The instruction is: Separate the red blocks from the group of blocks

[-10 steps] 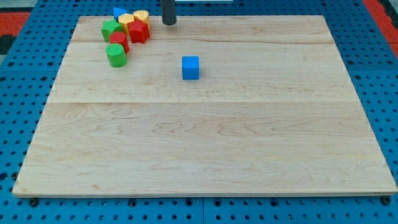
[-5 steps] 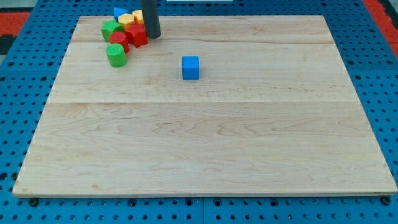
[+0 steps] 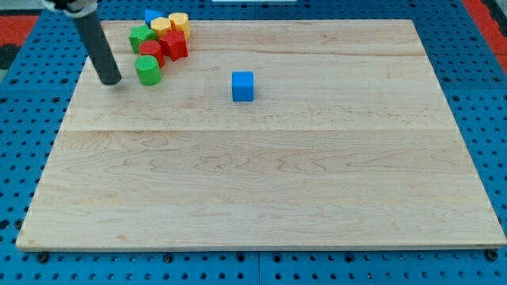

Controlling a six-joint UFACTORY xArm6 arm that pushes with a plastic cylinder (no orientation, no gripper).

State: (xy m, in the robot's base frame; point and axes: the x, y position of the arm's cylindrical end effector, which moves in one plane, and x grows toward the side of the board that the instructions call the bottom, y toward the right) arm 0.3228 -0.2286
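Observation:
A cluster of blocks sits at the board's top left. In it are two red blocks, one (image 3: 176,44) at the cluster's right and one (image 3: 151,53) lower and to the left. Around them are a green cylinder (image 3: 147,70), a green block (image 3: 140,36), two yellow blocks (image 3: 179,21) (image 3: 161,25) and a blue block (image 3: 150,16) at the top edge. My tip (image 3: 111,80) rests on the board just left of the green cylinder, a small gap apart. A blue cube (image 3: 243,85) stands alone to the right of the cluster.
The wooden board (image 3: 261,158) lies on a blue pegboard table. The cluster is close to the board's top edge and near its left edge.
My tip has swung from the cluster's right side, near the top edge, down and around to the left of the green cylinder. The blocks have hardly moved.

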